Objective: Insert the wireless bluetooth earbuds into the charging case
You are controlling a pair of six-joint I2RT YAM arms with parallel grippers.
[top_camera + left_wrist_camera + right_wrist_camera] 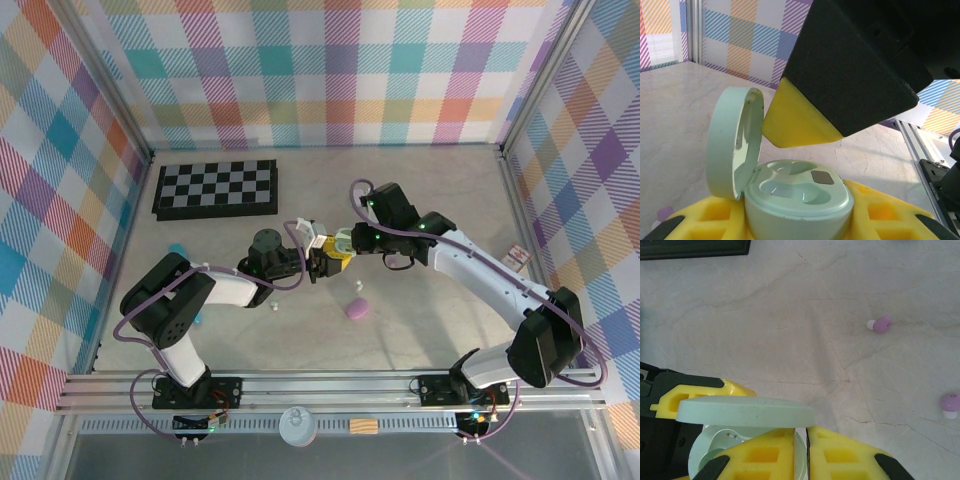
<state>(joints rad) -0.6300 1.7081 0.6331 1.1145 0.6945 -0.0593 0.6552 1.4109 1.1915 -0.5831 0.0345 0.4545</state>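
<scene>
Right now the left gripper [325,262] is clamping the mint charging case [797,197] from both sides at the middle of the table. It is holding the case level, with the lid [735,142] standing up on its hinge and the two wells sitting side by side, facing up and looking empty. The right gripper [807,450] is reaching in from the right with its fingers pressed together, the tips hanging just above the wells and close beside the lid's inner face. Whether a bud is pinched between them I cannot tell. Two purple earbuds [882,324] are lying loose on the table, well apart from the case. The coming move is likely turning on opening those fingers and drawing them away from the case without knocking the lid.
</scene>
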